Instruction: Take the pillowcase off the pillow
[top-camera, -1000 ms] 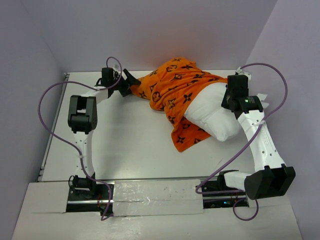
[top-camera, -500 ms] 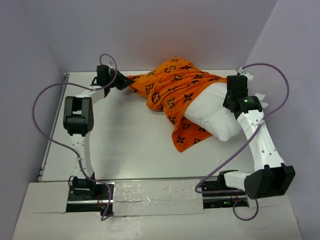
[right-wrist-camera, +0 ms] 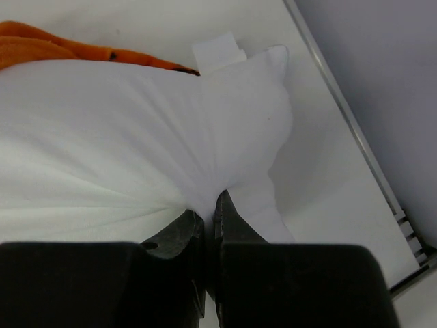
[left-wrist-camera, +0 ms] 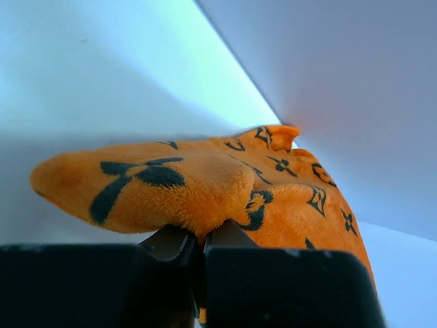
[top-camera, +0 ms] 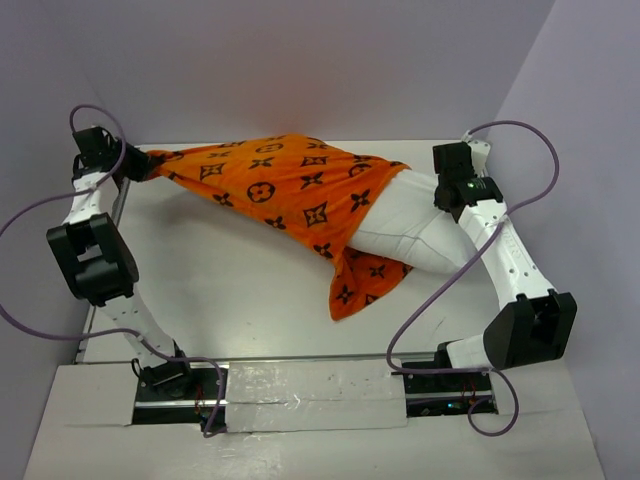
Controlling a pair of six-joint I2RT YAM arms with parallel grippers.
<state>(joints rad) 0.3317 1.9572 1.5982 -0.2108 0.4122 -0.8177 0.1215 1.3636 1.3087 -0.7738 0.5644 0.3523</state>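
Observation:
The orange pillowcase [top-camera: 275,185] with dark monogram motifs is stretched across the back of the table, from the far left corner to the pillow. My left gripper [top-camera: 140,168] is shut on its left end; the left wrist view shows a fold of the pillowcase [left-wrist-camera: 177,184] pinched between the jaws. The white pillow [top-camera: 400,232] sticks out of the case at the right, its left part still covered. My right gripper [top-camera: 440,200] is shut on the pillow's right end, where the white pillow [right-wrist-camera: 136,143] fabric puckers into the jaws.
A loose flap of the pillowcase [top-camera: 360,285] hangs down toward the table's middle. Purple walls close in behind and on both sides. The table's metal rim [right-wrist-camera: 355,130] runs close to the right gripper. Purple cables loop over both arms.
My left gripper closed on the pillowcase's left end and pulled it far left to the table's back corner, stretching the cover off the pillow. The right gripper kept its hold, shifting slightly back.

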